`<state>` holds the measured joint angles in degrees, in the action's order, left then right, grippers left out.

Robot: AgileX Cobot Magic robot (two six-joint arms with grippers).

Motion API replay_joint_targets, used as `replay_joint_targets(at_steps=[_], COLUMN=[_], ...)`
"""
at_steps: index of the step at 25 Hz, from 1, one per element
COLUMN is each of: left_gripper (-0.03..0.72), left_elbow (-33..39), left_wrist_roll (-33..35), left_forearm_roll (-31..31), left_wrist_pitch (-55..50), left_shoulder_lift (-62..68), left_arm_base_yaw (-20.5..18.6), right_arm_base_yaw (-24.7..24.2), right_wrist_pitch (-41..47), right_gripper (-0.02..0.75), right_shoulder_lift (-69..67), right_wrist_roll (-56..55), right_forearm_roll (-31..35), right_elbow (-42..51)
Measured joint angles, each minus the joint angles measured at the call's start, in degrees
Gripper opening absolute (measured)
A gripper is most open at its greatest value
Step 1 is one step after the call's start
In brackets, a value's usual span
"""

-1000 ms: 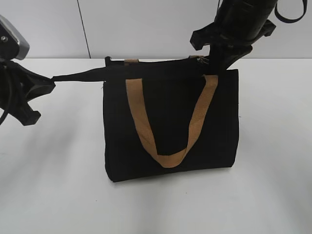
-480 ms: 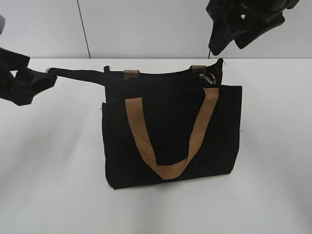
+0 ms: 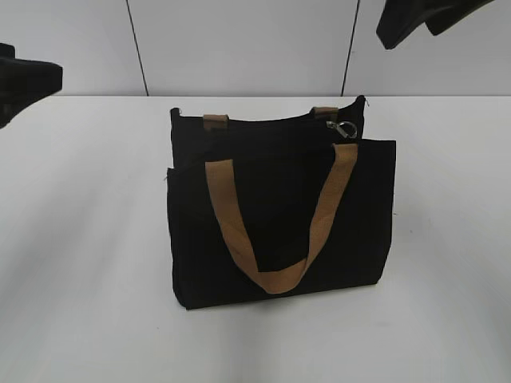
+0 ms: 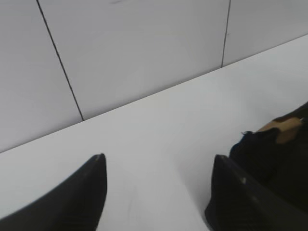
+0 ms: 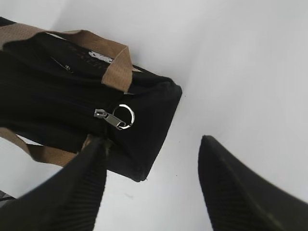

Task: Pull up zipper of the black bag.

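The black bag (image 3: 279,211) stands upright on the white table, its tan front handle hanging down its face. The zipper runs along its top edge, and its silvery ring pull (image 3: 343,128) sits at the right end; the right wrist view shows the pull (image 5: 119,118) lying on the bag's top (image 5: 53,101). My right gripper (image 5: 153,166) (image 3: 423,20) is open and empty, raised above and to the right of the bag. My left gripper (image 4: 159,166) is open and empty, off to the left (image 3: 28,80); the bag's corner (image 4: 274,154) shows at its right.
The white table (image 3: 80,239) stretches all round the bag. A pale panelled wall (image 3: 239,40) with dark seams stands behind it.
My left gripper let go of the bag's black end strap and drew back left. My right gripper lifted up and away from the zipper pull. The bag settled upright.
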<state>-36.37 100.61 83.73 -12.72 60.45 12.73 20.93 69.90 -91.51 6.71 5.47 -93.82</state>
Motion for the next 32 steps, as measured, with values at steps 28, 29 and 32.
replay_joint_targets(at_steps=[28,29,32], left_gripper=[0.412,0.412,0.411], left_elbow=[-22.7,-21.9,-17.9], left_wrist_roll=[-91.9,-91.5,-89.7], left_forearm_roll=[-81.8,-80.5,-77.5], left_wrist_pitch=[-43.6,-44.3,-44.8], left_shoulder_lift=[0.8,0.5,-2.8], left_arm_base_yaw=[-17.1,-17.1,-17.1], right_arm_base_yaw=[-17.2,-17.2,-17.2], right_wrist_pitch=[-11.2,-12.0,-13.4], right_gripper=[0.467,0.467,0.467], right_shoulder_lift=[13.0,15.1,21.8], right_wrist_roll=[4.8,4.8,4.8], right_forearm_roll=[3.4,3.6,3.6], right_elbow=[24.5,27.7,36.8])
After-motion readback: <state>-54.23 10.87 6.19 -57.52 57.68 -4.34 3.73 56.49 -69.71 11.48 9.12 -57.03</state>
